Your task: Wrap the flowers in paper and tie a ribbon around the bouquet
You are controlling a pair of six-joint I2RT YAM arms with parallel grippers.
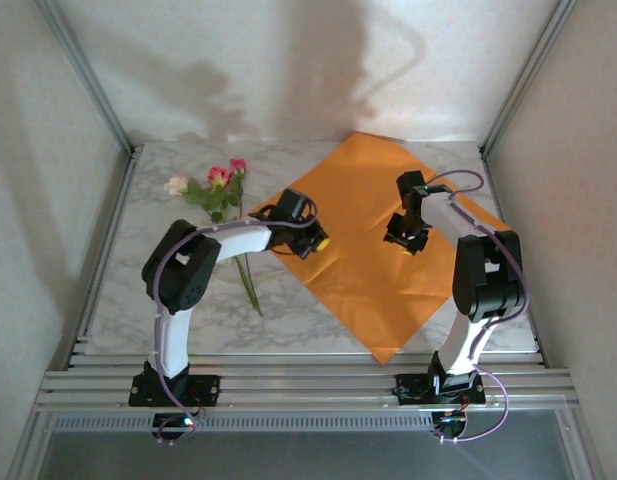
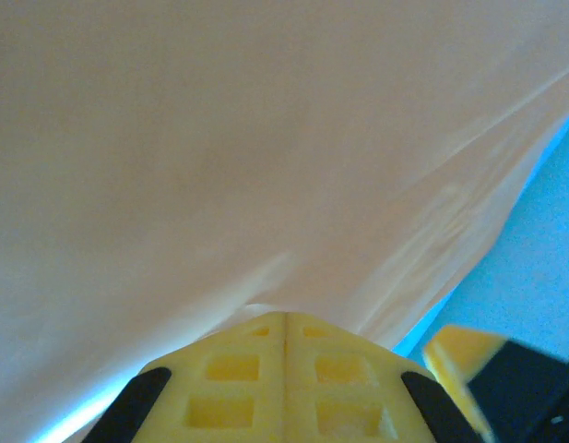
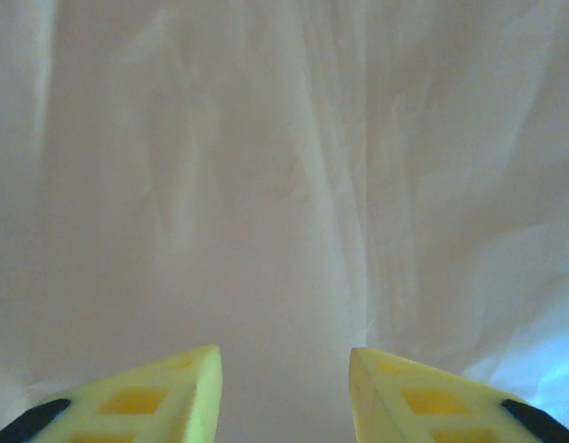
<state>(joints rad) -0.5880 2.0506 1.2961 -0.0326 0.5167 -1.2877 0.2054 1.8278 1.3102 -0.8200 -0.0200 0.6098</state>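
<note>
- Left hand is shut on nothing, above the paper near its nine-o'clock edge.
- My right hand, jaws apart, may crumple it.

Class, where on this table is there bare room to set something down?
Bare marble table runs left of the flowers, along the left rail, and near-centre between stems and paper. Crowded where flowers, left gripper and paper meet.
</note>
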